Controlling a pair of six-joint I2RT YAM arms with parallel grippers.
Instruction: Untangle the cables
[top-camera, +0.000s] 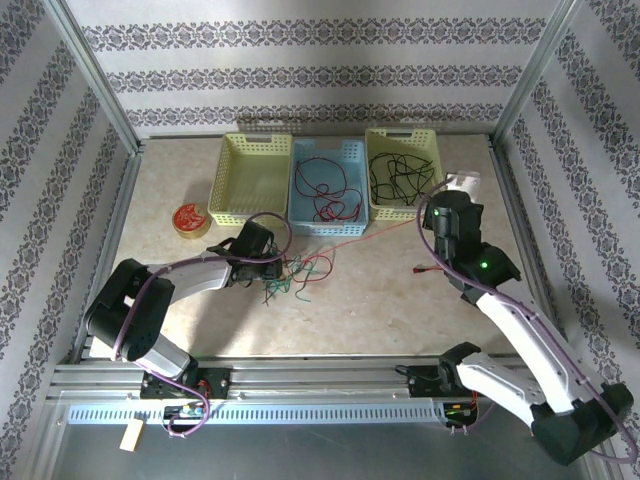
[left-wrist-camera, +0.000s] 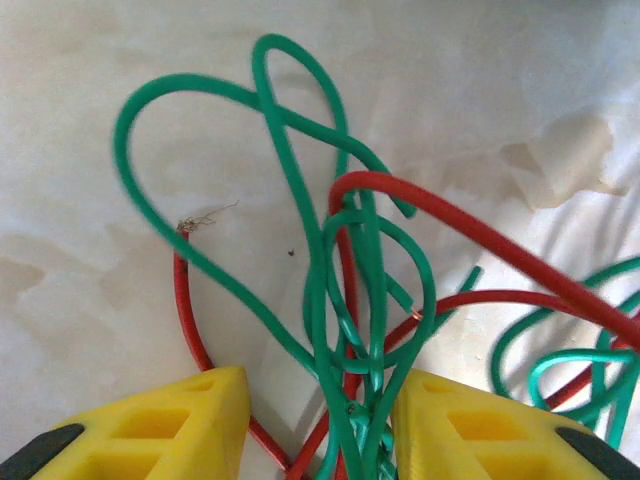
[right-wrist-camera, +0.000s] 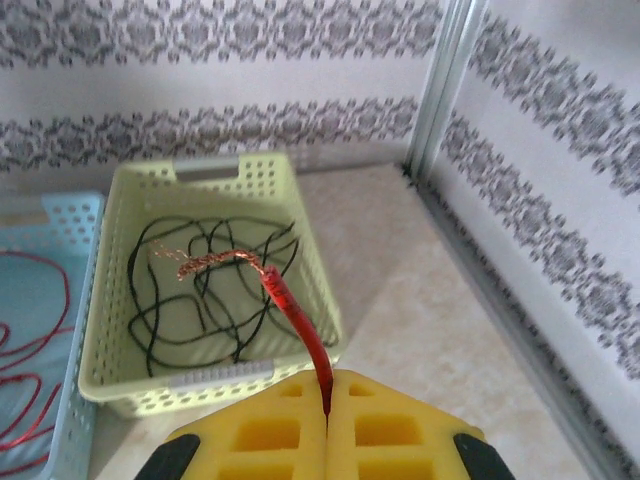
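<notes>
Now my R gripper (right-wrist-camera: 327, 388) pinches the red cable (right-wrist-camera: 298, 318) to tug it free; L gripper (left-wrist-camera: 320, 405) spread round green cables (left-wrist-camera: 375, 270).

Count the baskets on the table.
3, in a row at the back: left yellow basket, empty; middle blue basket, holding red cables; right yellow basket, holding black cables. None looks hidden.

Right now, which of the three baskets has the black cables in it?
The far-right yellow basket: black cables lie inside it. The middle blue basket holds red cables; the left yellow basket shows none.
</notes>
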